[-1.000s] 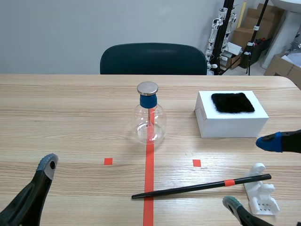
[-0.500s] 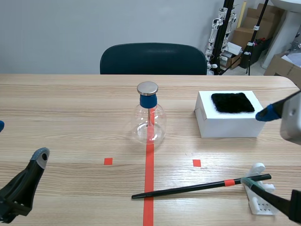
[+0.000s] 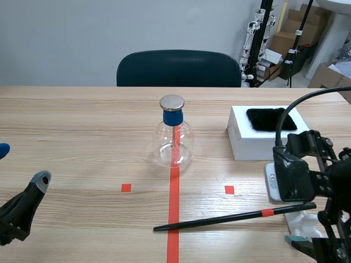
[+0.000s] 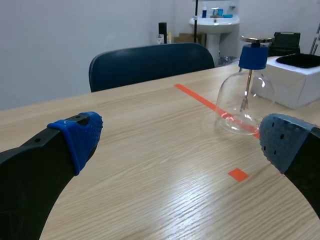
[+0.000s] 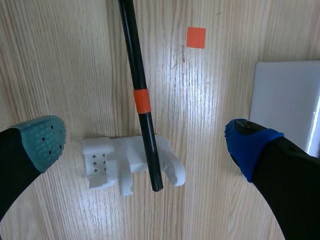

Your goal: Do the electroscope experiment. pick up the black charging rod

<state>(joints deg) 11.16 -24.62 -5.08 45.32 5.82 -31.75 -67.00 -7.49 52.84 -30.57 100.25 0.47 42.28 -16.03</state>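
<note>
- Scene view: the black charging rod (image 3: 230, 218) lies on the worktop (image 3: 82, 137), near the robot's edge and mostly right of the red tape line. Its right end is propped on a small white stand (image 3: 305, 227).
- My guess is the stand lifts that end so fingers can get round it, which a rod lying flat would not allow.
- The right arm (image 3: 299, 178) hangs directly over the propped end, wrist turned down. That reads as lining up for the pick, with nothing gripped yet.
- The left hand (image 3: 21, 164) sits low at the left edge, fingers spread and holding nothing, well away from the rod. It is probably parked out of the way.
- The electroscope flask (image 3: 174, 139) stands upright on the tape line. A white box (image 3: 258, 147) with a black fur pad (image 3: 269, 119) on top sits to its right. Both are beyond the rod and likely wait for later steps.
- Left wrist view: both blue pads (image 4: 80, 135) are wide apart with only bare worktop between them. The flask stands ahead, off to one side.
- Right wrist view: the right hand (image 5: 145, 144) is spread wide and empty. The rod runs between its fingers and away from the hand, so closing would pinch it across its width.
- The rod's orange band (image 5: 142, 101) sits just ahead of the stand, and the rod's end rests across the stand's top.
- The hand looks to be above the rod and apart from it, so it likely needs to drop before closing.
</note>
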